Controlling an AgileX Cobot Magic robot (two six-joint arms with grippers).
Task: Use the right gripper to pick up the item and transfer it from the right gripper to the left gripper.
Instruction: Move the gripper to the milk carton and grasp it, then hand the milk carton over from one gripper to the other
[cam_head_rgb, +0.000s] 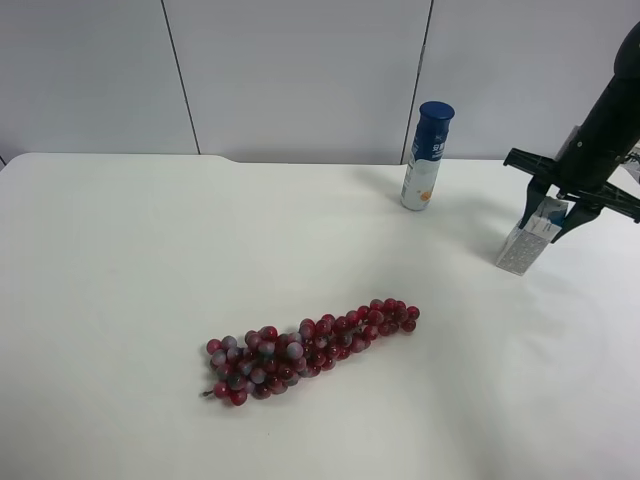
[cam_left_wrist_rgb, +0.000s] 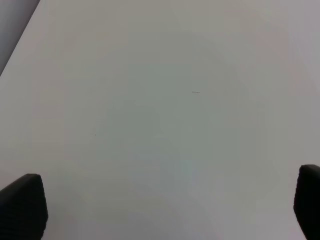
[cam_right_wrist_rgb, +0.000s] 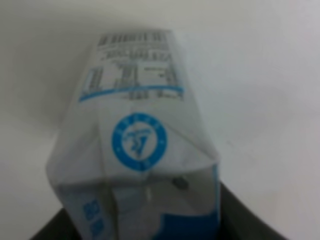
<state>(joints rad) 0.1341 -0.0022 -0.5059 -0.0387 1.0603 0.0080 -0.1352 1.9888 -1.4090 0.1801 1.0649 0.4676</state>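
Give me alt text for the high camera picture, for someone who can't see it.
The right gripper, black, is shut on the top of a leaning milk carton at the picture's right, on a white table. A blue-capped bottle stands farther back, and a bunch of red grapes lies near the middle.

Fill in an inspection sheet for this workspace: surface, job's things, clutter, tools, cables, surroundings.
Surface: white table, holding three things.
Job's things: milk carton, tilted, at the exterior high view's right.
Clutter: blue-capped bottle, upright near the back; red grape bunch, lying mid-table.
Tools: right tool shut on the milk carton's top; left tool open over bare table.
Cables: nothing seen.
Surroundings: grey wall panels behind the table.
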